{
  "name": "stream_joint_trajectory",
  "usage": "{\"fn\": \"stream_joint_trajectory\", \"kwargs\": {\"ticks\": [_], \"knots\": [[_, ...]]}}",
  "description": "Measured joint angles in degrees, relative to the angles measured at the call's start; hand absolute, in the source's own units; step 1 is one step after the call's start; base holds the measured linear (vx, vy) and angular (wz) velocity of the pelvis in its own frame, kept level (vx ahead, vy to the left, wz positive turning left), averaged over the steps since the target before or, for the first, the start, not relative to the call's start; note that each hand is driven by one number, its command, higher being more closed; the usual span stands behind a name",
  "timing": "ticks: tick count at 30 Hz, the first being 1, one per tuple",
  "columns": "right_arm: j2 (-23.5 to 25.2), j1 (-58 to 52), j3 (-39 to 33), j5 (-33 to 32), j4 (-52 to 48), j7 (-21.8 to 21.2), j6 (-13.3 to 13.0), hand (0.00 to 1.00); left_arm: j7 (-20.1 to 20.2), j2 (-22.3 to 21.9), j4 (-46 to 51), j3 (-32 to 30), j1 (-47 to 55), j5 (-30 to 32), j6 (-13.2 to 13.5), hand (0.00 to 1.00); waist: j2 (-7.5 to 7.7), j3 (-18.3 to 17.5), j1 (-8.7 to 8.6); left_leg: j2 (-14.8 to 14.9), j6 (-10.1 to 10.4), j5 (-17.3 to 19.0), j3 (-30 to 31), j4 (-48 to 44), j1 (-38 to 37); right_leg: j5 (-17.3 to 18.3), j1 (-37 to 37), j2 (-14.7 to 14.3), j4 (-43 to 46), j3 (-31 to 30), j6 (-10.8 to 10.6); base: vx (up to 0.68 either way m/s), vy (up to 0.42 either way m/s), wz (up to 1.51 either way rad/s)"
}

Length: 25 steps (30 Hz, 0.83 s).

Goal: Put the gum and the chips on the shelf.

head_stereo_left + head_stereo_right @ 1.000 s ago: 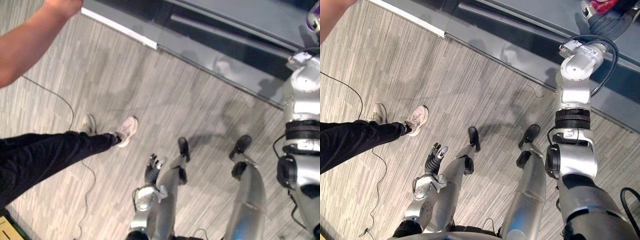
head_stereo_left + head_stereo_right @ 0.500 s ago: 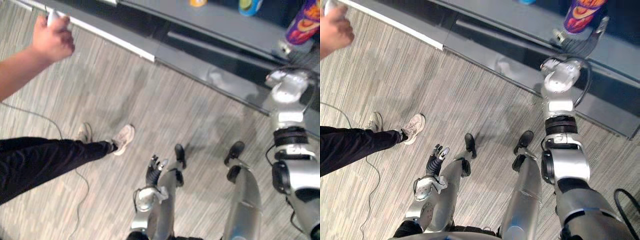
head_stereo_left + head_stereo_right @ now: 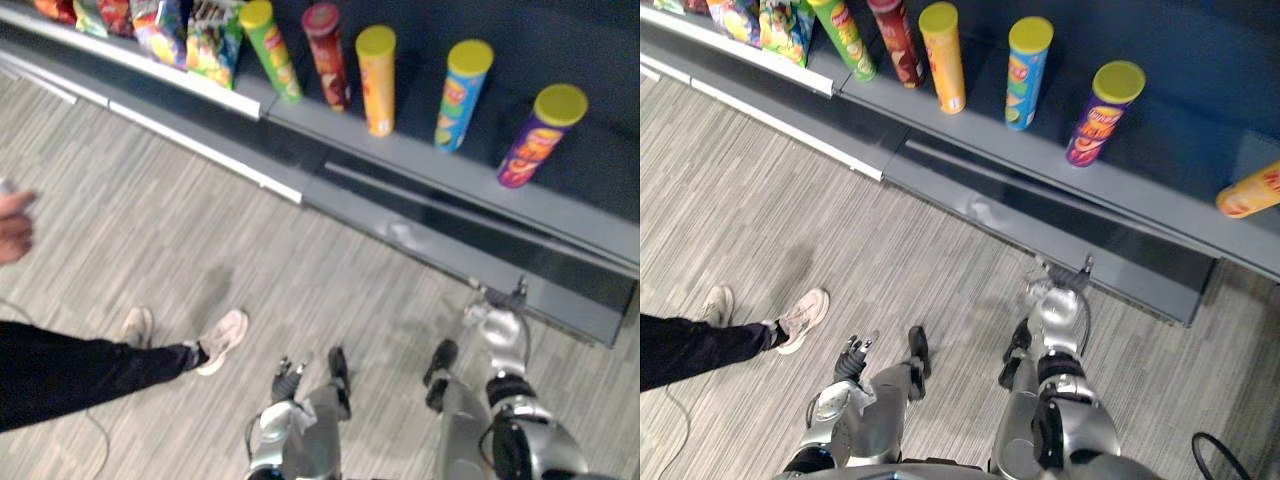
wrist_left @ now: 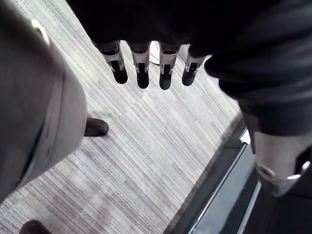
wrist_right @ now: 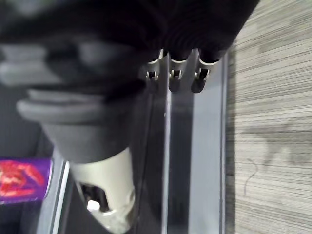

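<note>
The left hand (image 4: 141,73) hangs low over the floor (image 3: 150,200) with its fingers straight and relaxed, holding and touching nothing. The right hand (image 5: 174,78) is also slack and empty, its fingers pointing along the grey base below the shelf (image 3: 1060,150). The floor is pale grey striped carpet. The shelf is dark grey and runs across the far side. The purple chips can (image 3: 535,135) stands upright on the shelf, well apart from both hands. To its left stand a blue can (image 3: 462,95), an orange can (image 3: 377,80), a red can (image 3: 328,55) and a green can (image 3: 270,50), each apart from the next. Bright snack bags (image 3: 190,35) lean further left. Another orange can (image 3: 1250,190) stands upright at the far right. A person's shoe (image 3: 222,340) rests on the carpet, and the person's hand (image 3: 12,225) shows at the left edge.
</note>
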<state>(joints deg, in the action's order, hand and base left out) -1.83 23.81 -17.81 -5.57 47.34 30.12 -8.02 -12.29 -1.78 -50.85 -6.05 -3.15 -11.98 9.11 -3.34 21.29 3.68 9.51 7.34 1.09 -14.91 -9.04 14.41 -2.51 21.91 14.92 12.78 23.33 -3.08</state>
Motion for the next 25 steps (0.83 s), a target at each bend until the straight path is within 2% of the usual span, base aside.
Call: {"fn": "stream_joint_trajectory", "kwargs": {"ticks": [3,4,6,8,10,14,16,21,22,25], "knots": [[2.6,-8.2,1.7,0.3,-4.0,-2.0,-0.1,0.00,0.0,0.9,-5.3,-3.4,0.0,3.6,-1.0,0.00,1.98,-4.4,-1.66,-0.4,0.1,-0.7,-0.3,3.4,-2.0,-2.9,-2.8,-2.0,-6.9,-0.4,-0.6,0.18,0.048,-0.17],[2.7,-12.5,4.1,0.7,-6.4,-3.7,-0.2,0.00,0.2,1.8,-7.0,-4.0,0.0,4.5,-1.3,0.00,3.22,-5.7,-2.27,-0.6,-0.1,-0.8,-1.2,4.9,-4.0,-4.8,-5.2,-3.1,-10.5,-1.1,-0.6,0.19,0.042,-0.30],[2.4,-16.5,6.7,1.2,-7.4,-5.7,-0.5,0.00,0.2,2.5,-8.3,-5.4,0.0,5.9,-2.0,0.00,4.59,-7.1,-2.32,-0.8,-0.2,-0.5,-2.3,5.4,-5.7,-6.2,-7.1,-3.8,-13.4,-2.2,-0.4,0.16,0.036,-0.35],[2.2,-21.8,8.6,2.3,-7.4,-10.4,-0.8,0.00,0.9,3.3,-9.2,-6.3,0.8,6.8,-2.2,0.00,5.67,-8.3,-3.14,-1.1,0.1,0.5,-2.5,5.9,-8.9,-6.8,-10.3,-4.7,-15.3,-2.9,-0.9,0.17,0.040,-0.24],[2.1,-24.9,9.6,3.5,-5.6,-13.9,-0.8,0.00,1.7,3.5,-10.3,-7.8,1.5,8.4,-2.3,0.00,5.92,-9.7,-3.70,-1.0,0.3,1.5,-2.8,5.9,-10.4,-6.8,-11.9,-5.0,-15.9,-3.2,-0.9,0.12,0.023,-0.15],[2.3,-28.9,9.3,5.6,3.1,-18.7,-0.8,0.00,2.7,3.7,-10.7,-10.1,3.6,8.7,-2.4,0.00,5.98,-12.1,-3.75,-0.9,0.4,3.0,-3.6,5.9,-13.7,-6.8,-14.9,-5.4,-17.1,-4.4,-1.0,0.09,0.030,-0.17],[1.8,-29.9,6.4,5.3,7.9,-21.4,-0.7,0.00,3.8,3.7,-10.9,-12.7,5.2,8.7,-2.4,0.00,6.33,-13.4,-3.92,-1.0,0.4,3.6,-4.2,5.9,-15.3,-6.9,-16.3,-5.5,-17.8,-5.0,-1.3,0.03,0.020,-0.17],[1.7,-30.1,-0.9,3.1,13.1,-24.0,-0.7,0.00,4.5,3.2,-13.2,-17.2,7.0,8.1,-3.0,0.00,6.54,-16.4,-4.28,-1.2,0.6,3.9,-5.1,7.1,-17.7,-6.6,-17.9,-5.7,-18.5,-5.8,-1.7,-0.01,0.009,-0.09],[1.6,-30.2,-3.4,2.7,14.8,-24.3,-0.2,0.00,5.0,3.1,-13.6,-18.0,7.2,8.0,-3.0,0.00,6.35,-16.8,-4.41,-1.3,0.9,4.1,-5.0,7.4,-18.0,-6.6,-18.4,-5.6,-18.8,-5.8,-1.7,0.00,0.000,0.00],[0.5,-31.0,-4.9,0.4,18.4,-23.8,1.5,0.00,5.9,2.6,-15.2,-18.6,7.4,7.2,-3.0,0.00,5.59,-17.7,-5.03,-1.9,0.7,3.8,-5.0,9.0,-19.4,-6.3,-19.2,-5.0,-18.8,-5.8,-1.8,-0.02,0.036,-0.01]]}}
